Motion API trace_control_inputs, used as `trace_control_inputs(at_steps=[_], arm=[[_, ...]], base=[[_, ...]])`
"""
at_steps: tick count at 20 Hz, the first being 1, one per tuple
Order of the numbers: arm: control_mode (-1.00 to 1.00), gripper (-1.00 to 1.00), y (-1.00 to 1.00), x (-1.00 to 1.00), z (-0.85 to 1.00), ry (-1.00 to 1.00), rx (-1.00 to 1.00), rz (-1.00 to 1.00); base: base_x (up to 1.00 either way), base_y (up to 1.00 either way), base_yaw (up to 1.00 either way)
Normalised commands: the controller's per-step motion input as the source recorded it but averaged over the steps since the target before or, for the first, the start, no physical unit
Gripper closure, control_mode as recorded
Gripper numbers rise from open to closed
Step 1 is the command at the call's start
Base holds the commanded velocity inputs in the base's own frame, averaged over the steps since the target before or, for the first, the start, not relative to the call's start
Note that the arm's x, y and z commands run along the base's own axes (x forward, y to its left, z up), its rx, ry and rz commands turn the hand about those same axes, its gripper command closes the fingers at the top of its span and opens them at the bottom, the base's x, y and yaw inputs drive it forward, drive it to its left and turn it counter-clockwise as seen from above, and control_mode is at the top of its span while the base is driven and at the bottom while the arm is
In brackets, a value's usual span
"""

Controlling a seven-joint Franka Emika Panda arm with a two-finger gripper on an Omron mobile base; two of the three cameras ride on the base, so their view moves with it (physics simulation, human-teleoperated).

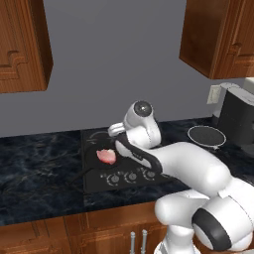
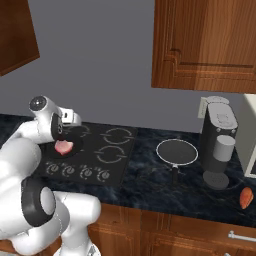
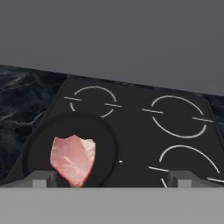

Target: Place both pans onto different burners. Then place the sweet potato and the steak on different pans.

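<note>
The matte black pan (image 3: 39,146) sits on the front-left burner of the black cooktop (image 1: 149,186), its thin handle reaching out over the counter to the left. The pink steak (image 3: 73,158) (image 1: 106,156) (image 2: 63,147) lies inside it. My gripper (image 3: 113,178) hovers open just above and beside the steak, with nothing between its fingers. The silver-rimmed pan (image 2: 177,151) (image 1: 206,136) rests on the counter right of the cooktop. Far right, near the counter's front, lies the sweet potato (image 2: 245,198). Three burners (image 3: 179,116) are bare.
A grey coffee machine (image 2: 220,145) stands on the counter just right of the silver-rimmed pan. Four knobs (image 2: 75,171) line the cooktop's front. Wooden wall cabinets (image 2: 205,45) hang overhead. Dark marble counter (image 1: 39,158) stretches left of the cooktop.
</note>
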Motion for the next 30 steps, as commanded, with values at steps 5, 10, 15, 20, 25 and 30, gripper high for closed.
trace_control_inputs(at_steps=[5, 10, 15, 20, 25, 30], arm=[[-1.0, -1.0, -0.42, -0.37, 0.0, 0.02, 0.0, 0.0], [-1.0, -1.0, -0.42, -0.33, 0.0, 0.03, -0.01, 0.0], [-1.0, -1.0, -0.5, -0.18, 0.0, 0.01, -0.03, 0.0], [-1.0, -1.0, -0.51, -0.02, 0.0, 0.0, 0.0, 0.0], [-1.0, -1.0, -0.56, 0.0, 0.0, 0.0, 0.0, 0.0], [-1.0, -1.0, -0.46, -0.07, 0.0, 0.0, 0.02, 0.0]], base=[[0.0, 0.0, 0.0], [0.0, 0.0, 0.0], [0.0, 0.0, 0.0], [0.0, 0.0, 0.0], [0.0, 0.0, 0.0], [0.0, 0.0, 0.0]])
